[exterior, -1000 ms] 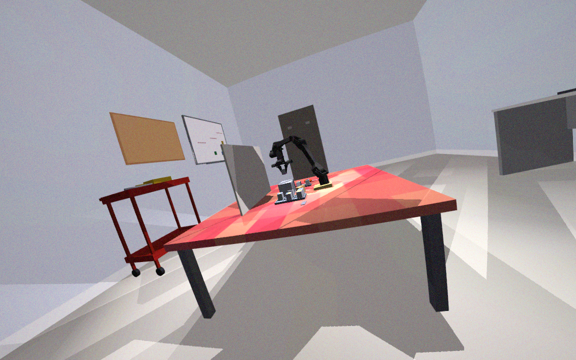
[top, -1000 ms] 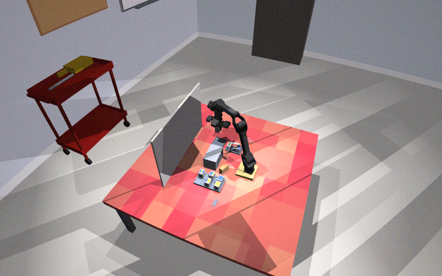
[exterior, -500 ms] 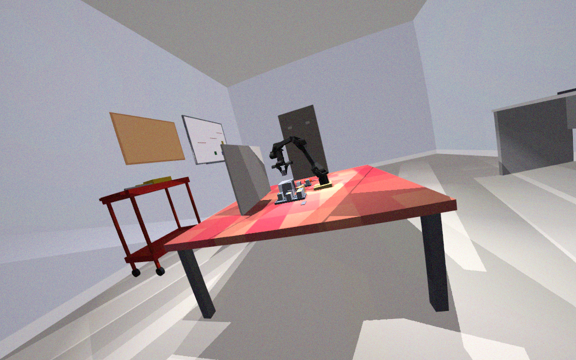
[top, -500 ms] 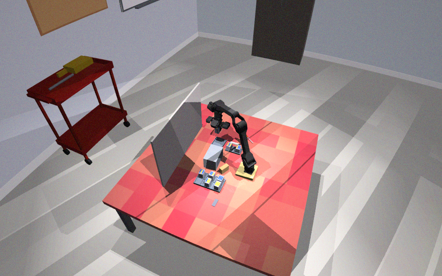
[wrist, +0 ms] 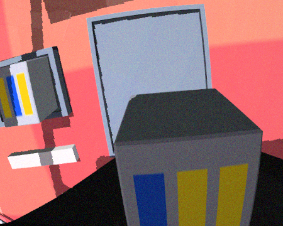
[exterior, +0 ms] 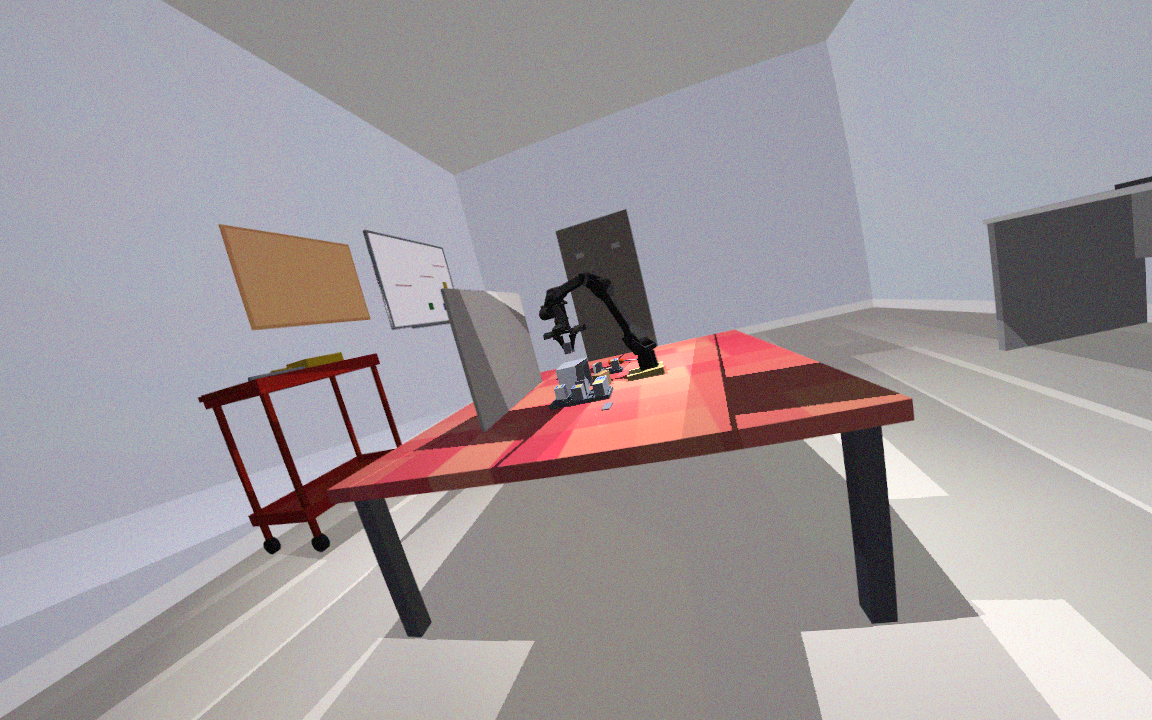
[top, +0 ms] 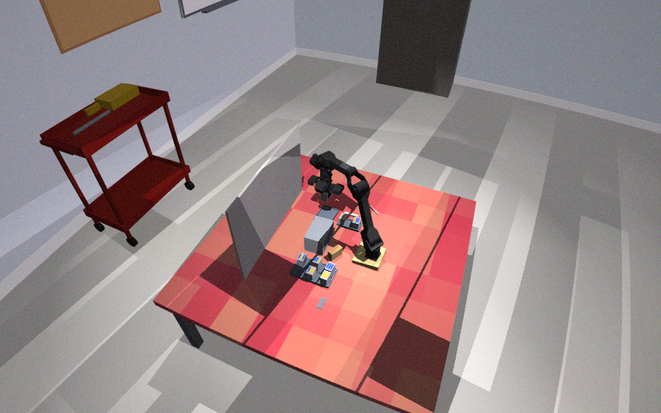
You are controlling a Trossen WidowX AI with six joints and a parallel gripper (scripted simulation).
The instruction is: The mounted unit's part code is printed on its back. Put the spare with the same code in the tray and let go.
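My gripper (top: 325,195) (exterior: 567,345) (wrist: 179,158) is shut on a dark grey spare (wrist: 185,116) with one blue and two yellow stripes. It holds the spare in the air above the tray's area. The square pale tray (top: 331,214) (wrist: 151,53) lies below, with no spare seen in it; the held spare hides its near part in the wrist view. A grey box (top: 318,233) (exterior: 572,370), perhaps the mounted unit, stands beside the tray; no code shows on its visible faces. Another spare (wrist: 25,91), striped yellow, blue, yellow, sits in a small rack (wrist: 64,94).
A larger rack (top: 298,271) with several striped spares stands in front of the box. A tall grey panel (top: 271,205) (exterior: 495,358) stands along one side. A tan block (top: 335,252) lies near the arm's base. A white bar (wrist: 45,157) lies beside the small rack.
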